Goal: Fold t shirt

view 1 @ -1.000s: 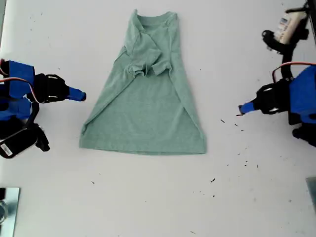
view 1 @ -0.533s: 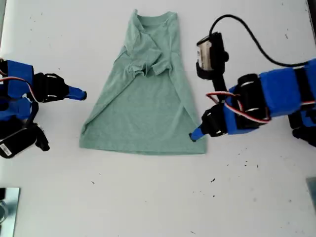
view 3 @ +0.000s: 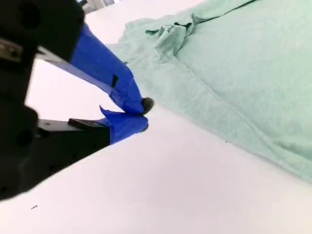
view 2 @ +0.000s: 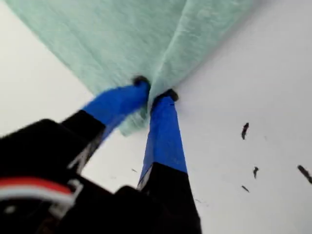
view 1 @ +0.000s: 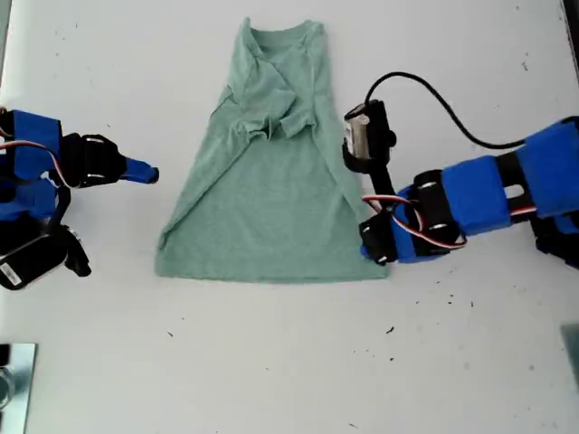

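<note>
One t shirt [view 1: 271,181] lies flat on the white surface [view 1: 271,362]; my first gripper [view 2: 155,92] is pinched on its hem corner at the exterior view's right; my second gripper [view 3: 139,114], closed and empty, rests beside the cloth.

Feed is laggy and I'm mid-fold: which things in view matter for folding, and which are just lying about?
Part of the job:
- t shirt, sleeves folded in
- my first gripper, shut on the shirt's hem corner
- my second gripper, shut, clear of the cloth

Lying about:
- dark specks on the table
- metal piece at the exterior view's lower left edge
</note>
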Controlling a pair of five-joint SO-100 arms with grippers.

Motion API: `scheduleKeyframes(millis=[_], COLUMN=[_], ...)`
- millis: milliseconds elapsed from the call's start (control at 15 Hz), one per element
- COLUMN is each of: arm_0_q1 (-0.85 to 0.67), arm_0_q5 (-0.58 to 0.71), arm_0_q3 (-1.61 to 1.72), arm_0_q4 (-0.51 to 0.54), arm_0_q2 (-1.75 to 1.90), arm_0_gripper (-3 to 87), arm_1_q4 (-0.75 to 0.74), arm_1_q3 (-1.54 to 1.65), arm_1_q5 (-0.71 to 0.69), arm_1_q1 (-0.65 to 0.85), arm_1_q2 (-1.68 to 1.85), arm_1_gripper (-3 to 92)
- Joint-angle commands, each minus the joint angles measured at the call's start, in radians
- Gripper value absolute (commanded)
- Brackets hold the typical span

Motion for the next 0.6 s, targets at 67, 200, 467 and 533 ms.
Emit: scheduleKeyframes(millis=[67,200,467,533], arm_0_q1=[0.012,0.012,0.011,0.009], arm_0_q5=[0.009,0.009,0.009,0.009], arm_0_q3=[-0.009,-0.009,-0.012,-0.012], arm_0_q4=[0.002,0.005,0.008,0.009], arm_0_q2=[0.014,0.018,0.026,0.028], arm_0_gripper=[-0.2,-0.2,-0.2,-0.2], arm_1_q4=[0.094,0.295,0.451,0.466], arm_1_q3=[0.114,0.086,-0.150,-0.275], arm_1_q5=[0.002,-0.020,-0.069,-0.078], arm_1_q1=[-0.017,-0.018,-0.040,-0.038], arm_1_q2=[0.196,0.373,0.434,0.342], arm_1_gripper=[-0.6,-0.6,-0.6,-0.6])
